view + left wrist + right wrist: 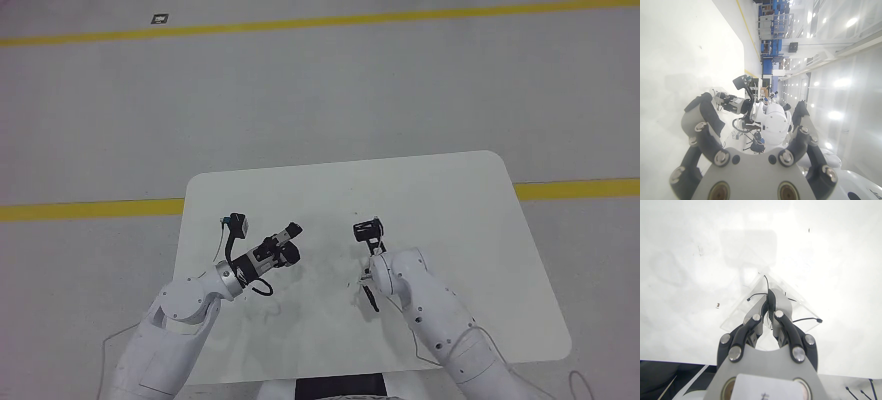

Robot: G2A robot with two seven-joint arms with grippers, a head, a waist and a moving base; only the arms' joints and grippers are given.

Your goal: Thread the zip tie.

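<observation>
Pinching the black zip tie [766,281] that sticks out of a clear plastic piece on the near side is the right gripper [768,299]; the left gripper [751,103] gapes empty. Light, springy, probably slippery: hold close to its tail.

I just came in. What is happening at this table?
The right tool is shut on a thin black zip tie, holding it and a clear plastic piece above the white table, with more zip ties sticking out of the piece. The left tool is open and empty, held off the table nearby.
</observation>
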